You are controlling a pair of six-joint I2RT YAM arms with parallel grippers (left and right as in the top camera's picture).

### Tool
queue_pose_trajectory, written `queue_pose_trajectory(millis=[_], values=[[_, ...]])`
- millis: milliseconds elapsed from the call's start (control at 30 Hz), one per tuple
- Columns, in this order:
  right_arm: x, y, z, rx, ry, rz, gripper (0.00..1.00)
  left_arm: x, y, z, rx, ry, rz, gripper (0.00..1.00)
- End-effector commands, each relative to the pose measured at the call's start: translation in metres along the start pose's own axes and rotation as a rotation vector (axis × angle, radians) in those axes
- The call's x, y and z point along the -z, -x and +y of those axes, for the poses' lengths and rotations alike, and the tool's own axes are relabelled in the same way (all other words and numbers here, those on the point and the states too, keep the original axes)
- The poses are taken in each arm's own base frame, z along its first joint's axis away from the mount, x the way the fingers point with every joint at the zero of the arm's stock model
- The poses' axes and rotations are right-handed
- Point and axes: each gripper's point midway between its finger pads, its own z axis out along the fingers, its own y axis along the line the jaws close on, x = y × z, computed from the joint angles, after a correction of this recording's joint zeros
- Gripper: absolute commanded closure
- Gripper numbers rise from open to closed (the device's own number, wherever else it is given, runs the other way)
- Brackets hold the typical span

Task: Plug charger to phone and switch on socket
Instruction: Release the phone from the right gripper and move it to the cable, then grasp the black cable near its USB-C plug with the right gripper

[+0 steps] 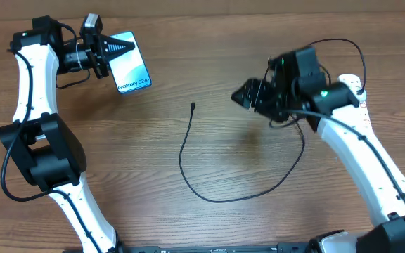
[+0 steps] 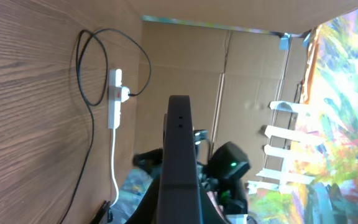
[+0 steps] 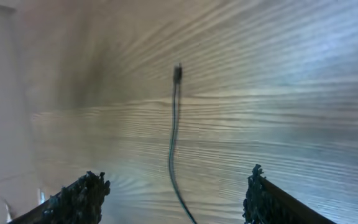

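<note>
My left gripper (image 1: 120, 49) is shut on the phone (image 1: 131, 72), a light blue lit screen held above the table at the far left. The left wrist view shows the phone (image 2: 179, 149) edge-on between the jaws. The charger lies on the wood as a thin black cable (image 1: 188, 179) with its connector tip (image 1: 193, 107) pointing away. My right gripper (image 1: 248, 95) hovers open to the right of that tip. In the right wrist view the cable (image 3: 173, 146) runs between the two fingers without touching either, its tip (image 3: 178, 73) ahead. The white socket (image 2: 114, 99) lies beyond, largely under my right arm in the overhead view.
The cable (image 1: 302, 144) loops wide toward the table's front (image 1: 213, 199) and back up under the right arm. The socket's white cord (image 2: 115, 168) trails off the table's edge. Cardboard panels (image 2: 253, 74) stand beyond the table's far side.
</note>
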Motion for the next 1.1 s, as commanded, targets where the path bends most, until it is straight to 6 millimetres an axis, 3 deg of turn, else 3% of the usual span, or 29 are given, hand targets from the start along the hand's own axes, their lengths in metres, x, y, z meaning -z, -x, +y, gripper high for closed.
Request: queue_pose_trajectory(millis=[0, 167, 233, 433, 667, 1067], values=[[-0.014, 0.018, 0.012, 0.039, 0.005, 0.012, 0.28, 0.002, -0.002, -0.017, -0.034, -0.065, 0.007, 0.96], [-0.063, 0.018, 0.021, 0.022, 0.016, 0.107, 0.34, 0.001, -0.001, -0.015, -0.034, -0.056, 0.005, 0.96], [-0.097, 0.013, 0.023, -0.009, 0.022, 0.146, 0.36, 0.001, -0.001, -0.015, -0.034, -0.052, 0.005, 0.96], [-0.153, -0.004, 0.031, -0.027, 0.129, 0.26, 0.38, 0.0, -0.002, -0.015, -0.03, -0.052, 0.009, 0.96], [-0.194, -0.017, 0.021, -0.058, 0.155, 0.322, 0.5, -0.001, -0.003, -0.014, -0.011, -0.049, 0.01, 0.96], [-0.236, -0.029, 0.017, -0.084, 0.14, 0.317, 0.67, -0.001, -0.005, -0.014, 0.016, -0.049, 0.011, 0.96]])
